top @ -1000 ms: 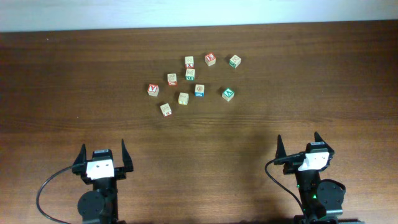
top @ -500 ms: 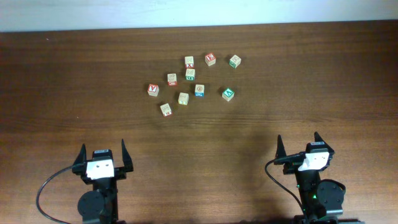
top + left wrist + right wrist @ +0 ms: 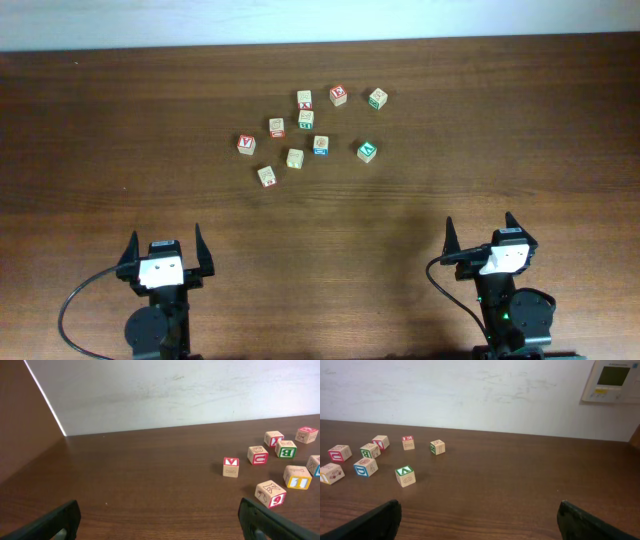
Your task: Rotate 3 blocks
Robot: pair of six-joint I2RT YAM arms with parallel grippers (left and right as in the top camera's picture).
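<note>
Three blocks lie in a loose cluster at the table's far middle. The green-faced block (image 3: 367, 150) with a white letter is the rightmost of them, the blue-marked block (image 3: 320, 145) sits left of it, and the pale yellow-marked block (image 3: 295, 158) is further left. The right wrist view shows the green (image 3: 405, 475), blue (image 3: 365, 466) and yellow (image 3: 331, 473) blocks far ahead on the left. The yellow-marked block (image 3: 297, 477) also shows at the right of the left wrist view. My left gripper (image 3: 166, 240) (image 3: 160, 522) and right gripper (image 3: 480, 226) (image 3: 480, 520) stand open at the near edge, both empty and far from the blocks.
Other cubes lie around the three: a red-faced one (image 3: 338, 95), a green-edged one (image 3: 377, 98), a red V cube (image 3: 246, 144) and a pale cube (image 3: 266, 176) nearest the left arm. A white wall (image 3: 470, 395) rises behind the table's far edge.
</note>
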